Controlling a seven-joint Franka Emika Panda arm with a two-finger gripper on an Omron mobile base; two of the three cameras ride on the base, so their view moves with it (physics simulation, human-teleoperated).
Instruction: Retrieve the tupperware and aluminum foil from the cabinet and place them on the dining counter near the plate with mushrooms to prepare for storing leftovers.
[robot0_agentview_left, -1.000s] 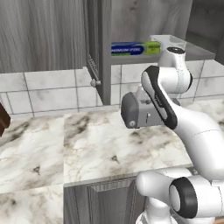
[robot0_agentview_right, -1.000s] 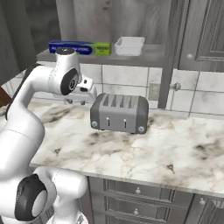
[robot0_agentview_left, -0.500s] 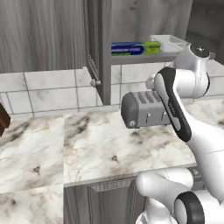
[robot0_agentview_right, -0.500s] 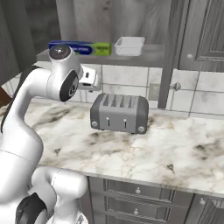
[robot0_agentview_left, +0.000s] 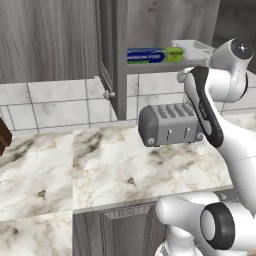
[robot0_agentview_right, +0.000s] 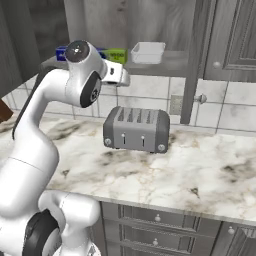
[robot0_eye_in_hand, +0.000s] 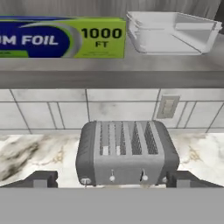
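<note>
At top right of the hand view sat the tupperware (robot0_eye_in_hand: 173, 33) beside the foil (robot0_eye_in_hand: 57, 38); my pincer (robot0_eye_in_hand: 112, 180), spread wide and empty, needed to rise level with that shelf (robot0_eye_in_hand: 112, 65), clear of the toaster (robot0_eye_in_hand: 127, 153).

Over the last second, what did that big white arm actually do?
The arm swung its hand up from in front of the toaster toward the open cabinet shelf, and the gripper opened wide, holding nothing. The aluminum foil, tupperware and toaster stayed put.

aluminum foil (robot0_eye_in_hand: 61, 37) carton, "M FOIL" on blue; "1000 FT" on yellow-green end
</note>
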